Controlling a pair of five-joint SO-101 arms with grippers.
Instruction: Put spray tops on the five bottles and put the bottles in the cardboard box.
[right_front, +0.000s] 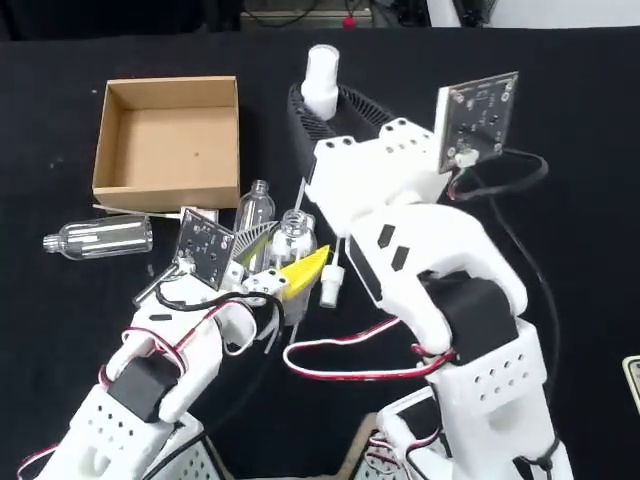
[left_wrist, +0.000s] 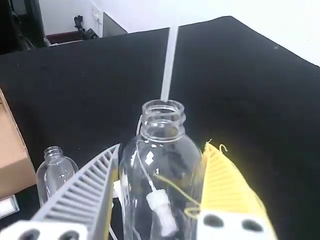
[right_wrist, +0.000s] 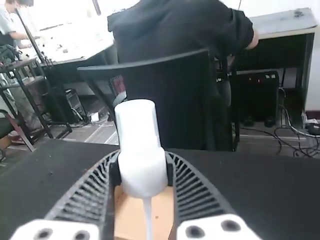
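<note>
Left wrist view: your left end effector (left_wrist: 162, 150) clamps the bottle (left_wrist: 160, 170); right end effector (right_wrist: 142, 156) grips a spray top (right_wrist: 140, 135), tube (left_wrist: 169, 65) at the mouth's (left_wrist: 163, 106) twelve o'clock. Centre it, then lower.

A lying bottle (right_front: 100, 238) and an upright bottle (right_front: 255, 208) sit before the cardboard box (right_front: 170, 140)

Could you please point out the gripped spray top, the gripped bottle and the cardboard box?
spray top (right_wrist: 141, 155), right wrist view, on its white cap.
bottle (left_wrist: 162, 127), left wrist view, on its open neck.
cardboard box (right_front: 170, 135), high view, on its bare floor.
</note>
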